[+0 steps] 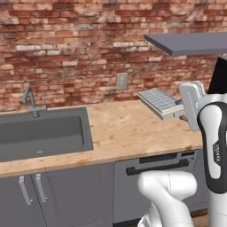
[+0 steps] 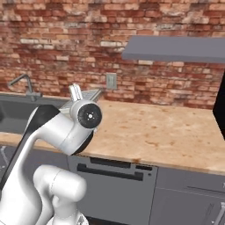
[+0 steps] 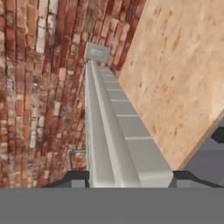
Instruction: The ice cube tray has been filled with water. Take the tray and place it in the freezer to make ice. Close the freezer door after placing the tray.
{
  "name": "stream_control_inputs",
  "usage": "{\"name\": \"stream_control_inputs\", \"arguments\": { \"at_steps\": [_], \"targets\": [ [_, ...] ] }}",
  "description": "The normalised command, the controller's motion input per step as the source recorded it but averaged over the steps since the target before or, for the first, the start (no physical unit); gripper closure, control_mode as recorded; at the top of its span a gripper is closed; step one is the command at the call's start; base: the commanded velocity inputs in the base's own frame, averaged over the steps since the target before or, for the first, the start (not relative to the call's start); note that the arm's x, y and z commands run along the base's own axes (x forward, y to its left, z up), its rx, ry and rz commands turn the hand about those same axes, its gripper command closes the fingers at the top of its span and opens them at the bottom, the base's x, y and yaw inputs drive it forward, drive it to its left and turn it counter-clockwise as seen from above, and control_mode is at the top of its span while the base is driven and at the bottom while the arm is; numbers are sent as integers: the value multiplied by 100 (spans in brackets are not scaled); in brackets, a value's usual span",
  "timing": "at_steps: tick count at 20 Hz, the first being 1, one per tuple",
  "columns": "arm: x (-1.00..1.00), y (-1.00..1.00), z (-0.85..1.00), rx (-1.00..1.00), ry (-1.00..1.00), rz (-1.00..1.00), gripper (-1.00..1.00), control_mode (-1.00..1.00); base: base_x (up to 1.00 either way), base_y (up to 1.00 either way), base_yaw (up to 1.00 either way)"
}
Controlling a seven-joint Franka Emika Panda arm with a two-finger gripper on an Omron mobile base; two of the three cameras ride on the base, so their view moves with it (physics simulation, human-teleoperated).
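One ice cube tray is held clear of the desk, raised in the air near the right end of the wooden top in the left base view. It sits tilted, its grid of square cells facing up and toward the camera, one short end meeting the white hand. In the hand view the tray runs lengthwise away from the camera, seen edge-on, with the two dark fingertips pressed against either side of its near end; the hand is pinching the tray. From the right base view only a corner of the tray shows behind the arm's round wrist joint, so its tilt there cannot be judged with confidence.

Below and behind the tray lies the pale wooden desk, bare of other items beneath it. A wall socket is set in the brick wall just behind (it also appears beyond the tray's far end in the hand view). A grey shelf projects from the wall above. Well to the left, a grey sink with a faucet is set into the desk. Grey cabinets and a dishwasher front stand under the top.
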Motion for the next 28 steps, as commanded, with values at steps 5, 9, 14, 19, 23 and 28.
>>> {"name": "stream_control_inputs", "arguments": {
  "at_steps": [5,9,14,19,23,28],
  "targets": [
    [0,0,0,0,0,0,100,100,-41,-34,-12],
    [0,0,0,0,0,0,100,100,-43,-44,-21],
    [0,0,0,0,0,0,100,100,-47,-46,-27],
    [0,0,0,0,0,0,100,100,-52,-41,-29],
    [0,0,0,0,0,0,100,100,-49,-34,-29],
    [0,0,0,0,0,0,100,100,-37,-29,-27]
  ]
}}
